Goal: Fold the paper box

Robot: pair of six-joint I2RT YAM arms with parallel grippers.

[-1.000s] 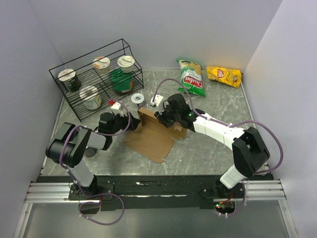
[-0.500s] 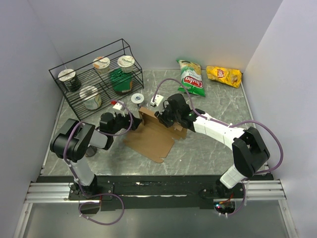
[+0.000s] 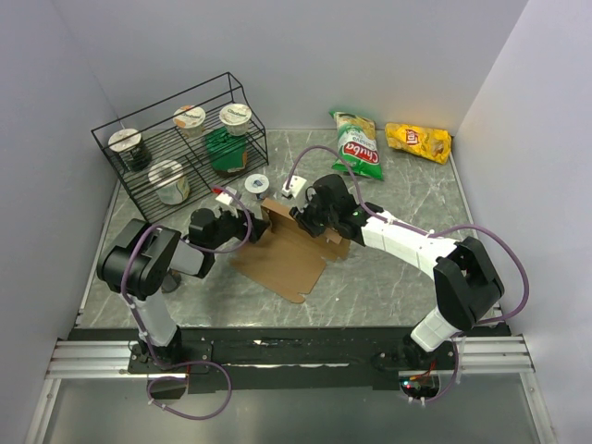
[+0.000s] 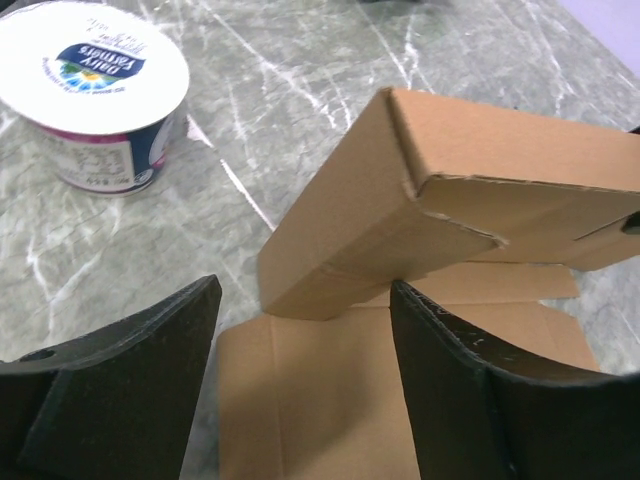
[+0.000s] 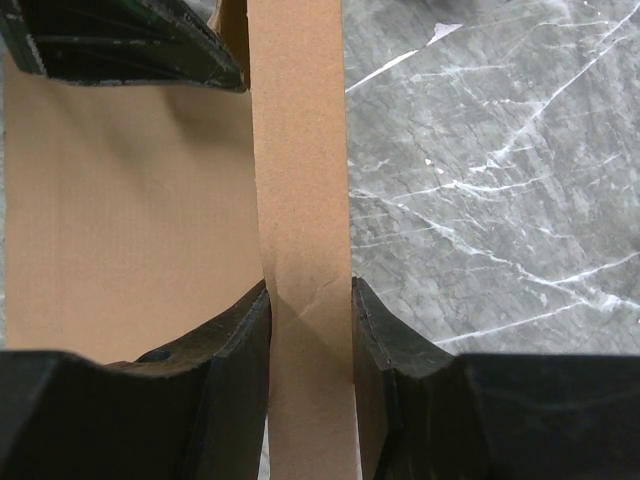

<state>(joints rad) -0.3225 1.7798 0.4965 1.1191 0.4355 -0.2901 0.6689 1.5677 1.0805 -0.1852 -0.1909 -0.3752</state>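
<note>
I see the paper box (image 3: pixel 282 254) lying mid-table on the marble tabletop (image 3: pixel 388 277), its far wall folded upright. My right gripper (image 5: pixel 310 300) pinches that wall. My left gripper (image 4: pixel 302 290) gapes wide at its corner, holding nothing. A yogurt tub (image 4: pixel 95 95) stands just beyond.
</note>
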